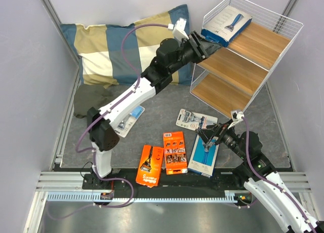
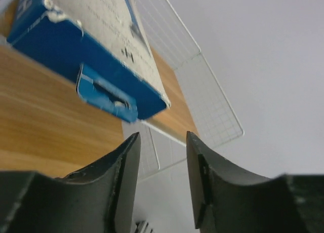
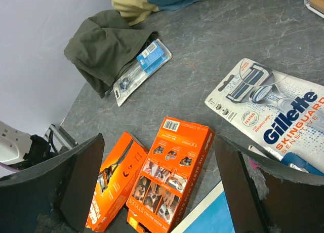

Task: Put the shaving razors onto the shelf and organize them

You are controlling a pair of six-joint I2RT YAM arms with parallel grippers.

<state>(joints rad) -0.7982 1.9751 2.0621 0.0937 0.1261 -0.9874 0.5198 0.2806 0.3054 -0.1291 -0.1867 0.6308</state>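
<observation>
Checked pillow (image 1: 117, 44), olive cloth (image 1: 90, 99) bunched beside it

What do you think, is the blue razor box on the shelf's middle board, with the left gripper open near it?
No. The top external view shows the blue razor box on the shelf's top board, not the middle; the left gripper is open near it.

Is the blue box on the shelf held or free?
Free: the blue box lies on the shelf, top board; the left gripper is open, clear of it.
</observation>
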